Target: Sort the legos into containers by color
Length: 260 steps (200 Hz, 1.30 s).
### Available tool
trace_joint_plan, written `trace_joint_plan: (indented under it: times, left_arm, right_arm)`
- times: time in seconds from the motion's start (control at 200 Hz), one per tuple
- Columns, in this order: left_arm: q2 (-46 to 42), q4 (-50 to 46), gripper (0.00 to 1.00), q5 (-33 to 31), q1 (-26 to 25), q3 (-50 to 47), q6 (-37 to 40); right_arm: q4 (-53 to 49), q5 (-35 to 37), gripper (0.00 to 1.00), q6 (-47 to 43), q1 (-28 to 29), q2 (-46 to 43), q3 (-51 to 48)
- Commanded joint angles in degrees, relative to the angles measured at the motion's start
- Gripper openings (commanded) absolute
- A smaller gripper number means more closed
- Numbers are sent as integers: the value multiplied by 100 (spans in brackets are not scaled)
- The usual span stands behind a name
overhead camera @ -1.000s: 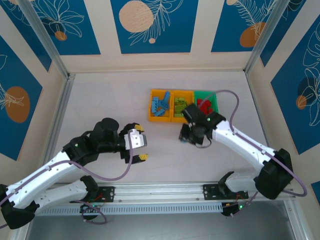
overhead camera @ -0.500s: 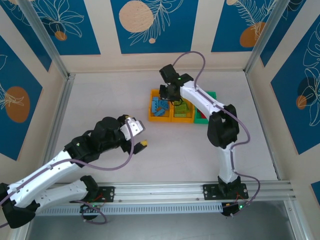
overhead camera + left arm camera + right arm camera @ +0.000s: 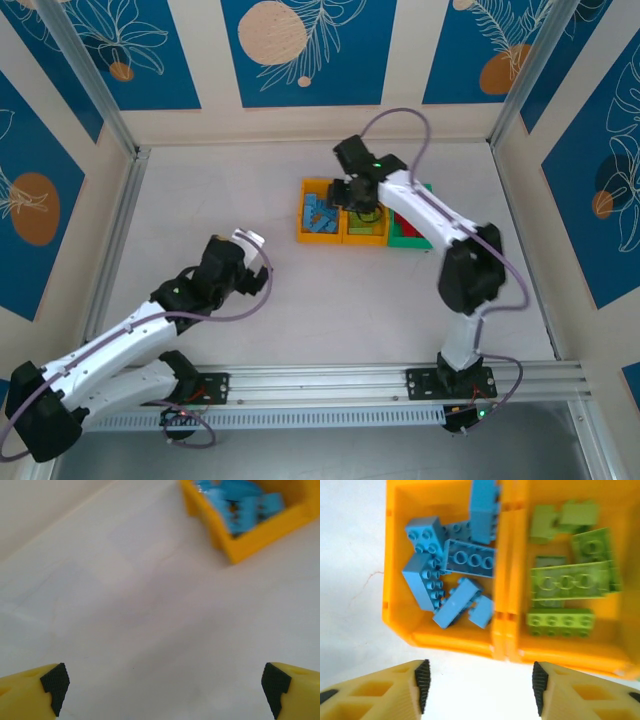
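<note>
Three joined containers sit in a row at the table's middle back. The left orange bin point(image 3: 308, 232) point(image 3: 455, 641) point(image 3: 260, 534) holds several light blue legos point(image 3: 455, 575) point(image 3: 235, 502). The middle orange bin point(image 3: 560, 656) holds several lime green legos point(image 3: 567, 580). My right arm partly covers the green bin point(image 3: 408, 240). My right gripper point(image 3: 480, 686) point(image 3: 352, 194) hangs over the front walls of the two orange bins, open, with nothing between its fingers. My left gripper point(image 3: 165, 692) point(image 3: 252, 256) is open and empty over bare table, left of and in front of the bins.
The white tabletop point(image 3: 330, 300) runs to a metal rail at the near edge point(image 3: 320, 380). Low walls and metal posts close the sides and back. A purple cable point(image 3: 395, 118) loops above the right arm.
My right gripper moved back from above the table in front of the bins to over the orange bins, and its jaws opened. My left gripper swung back toward the left.
</note>
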Motion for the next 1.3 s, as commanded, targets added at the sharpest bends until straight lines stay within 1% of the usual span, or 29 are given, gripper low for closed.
trace_joint_plan:
  times: [0.0,0.105,0.19,0.285,0.345,0.415,0.46,0.535,0.575,0.625,0.71,0.75,0.78,0.815,0.87,0.92,0.96,0.995,1.045,1.09,1.11,1.14,1.16,1.19,1.21,1.235,1.26,1.295]
  left_arm:
    - [-57,1043,100,-504,562,-382,-159]
    - [98,1721,100,-479,1169,-756,-89]
    - [391,2340,100,-358,1603,-1001,59]
    - [894,2875,100,-335,2021,-1086,152]
    - [1193,3318,100,-89,2269,-1166,185]
    - [1474,4015,100,290,2510,-1350,193]
    - [1631,4436,100,508,2648,-1480,119]
    - [1923,4914,100,740,2893,-1610,-66]
    - [2097,5148,100,836,3008,-1634,-117]
    - [2201,5005,100,1071,3104,-1505,-68]
    - [2425,5360,100,1335,3260,-1477,41]
    - [2507,5478,100,1478,3353,-1463,42]
    - [2559,5489,100,1587,3426,-1425,-1]
    - [2614,5389,100,1717,3482,-1338,-40]
    - [2686,5293,100,1865,3490,-1245,-5]
    - [2703,5303,100,1909,3496,-1228,-12]
    - [2723,5572,100,1901,3494,-1332,-145]
    - [2887,6171,100,1961,3500,-1525,-182]
    - [3302,6639,100,2000,3499,-1611,-169]
    - [3762,7169,100,2047,3495,-1582,-109]
    - [3753,6951,100,2087,3490,-1500,-99]
    - [3538,6283,100,2125,3504,-1350,-144]
    - [3583,6449,100,2134,3513,-1387,-132]
    - [3709,6814,100,2127,3499,-1456,-105]
    - [3660,6662,100,2131,3502,-1432,-112]
    - [3579,6414,100,2154,3509,-1378,-119]
    - [3630,6564,100,2145,3500,-1400,-117]
    - [3630,6550,100,2140,3503,-1397,-115]
  right_arm:
    - [556,718,65,-4,-276,-1357,-1092]
    - [1312,1388,73,-251,-612,-2621,-2514]
    - [2071,1817,83,-568,-956,-3382,-3606]
    - [2988,2000,85,-954,-1351,-3831,-4579]
    - [3720,1993,86,-1266,-1567,-3902,-5085]
    - [4542,1978,86,-1689,-1760,-3791,-5622]
    - [5033,1914,89,-1983,-1878,-3655,-5896]
    - [5759,1816,91,-2013,-2160,-3418,-6253]
    - [6189,1475,91,-1978,-2346,-3296,-6455]
    - [6878,1063,91,-1929,-2530,-3091,-6727]
    - [8113,593,92,-2017,-2622,-2650,-7068]
    - [7824,441,92,-2133,-2607,-2568,-6856]
    - [7910,390,92,-2246,-2576,-2426,-6794]
    - [7761,321,92,-2357,-2517,-2396,-6707]
    - [7928,81,94,-2566,-2488,-2370,-6753]
    - [8103,63,96,-2690,-2488,-2359,-6811]
    - [8359,123,97,-2817,-2488,-2300,-6863]
    - [8551,136,99,-2908,-2503,-2222,-6910]
    - [9227,-57,100,-2920,-2603,-1802,-7095]
    - [10065,-250,100,-2945,-2646,-1294,-7182]
    - [10225,-254,100,-2944,-2653,-1232,-7204]
    - [9653,-245,100,-2897,-2675,-1429,-7108]
    - [9441,-299,100,-2858,-2715,-1521,-7071]
    - [9703,-291,99,-2824,-2751,-1384,-7118]
    - [9879,-279,99,-2819,-2754,-1347,-7136]
    - [9695,-239,99,-2820,-2739,-1418,-7104]
    - [9525,-254,100,-2798,-2750,-1477,-7084]
    - [9742,-275,100,-2812,-2761,-1395,-7113]
